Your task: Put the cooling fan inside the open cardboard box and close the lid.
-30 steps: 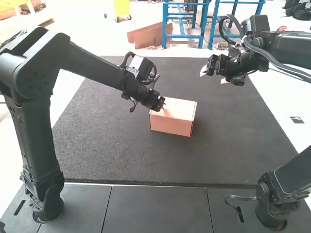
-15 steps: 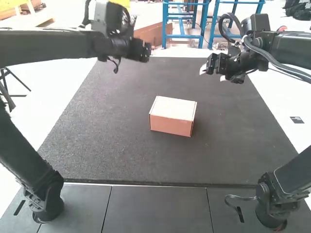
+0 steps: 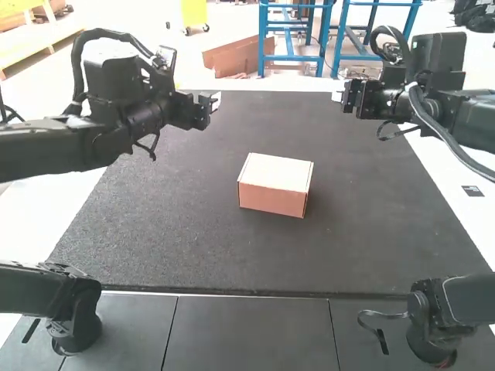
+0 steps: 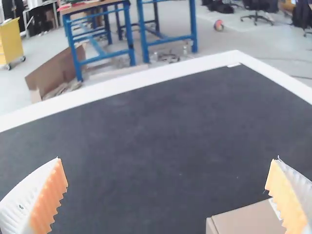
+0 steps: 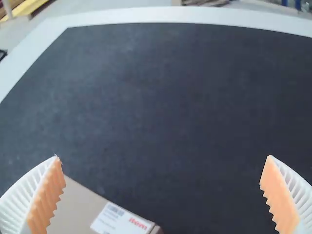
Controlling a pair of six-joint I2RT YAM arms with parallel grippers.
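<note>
Well apart: cardboard box [image 3: 275, 184], left gripper [image 3: 209, 109].

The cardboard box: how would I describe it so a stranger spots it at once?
Start at the big black mat on the table. Near its middle sits the cardboard box, lid shut. It is pale brown and squat, unlike the black left arm and right arm above the mat.

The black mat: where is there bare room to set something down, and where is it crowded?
The mat lies bare on every side of the closed cardboard box: widest toward both side edges, also between box and near edge. Only the box takes the middle. The left gripper and right gripper hang open above the far edge.
</note>
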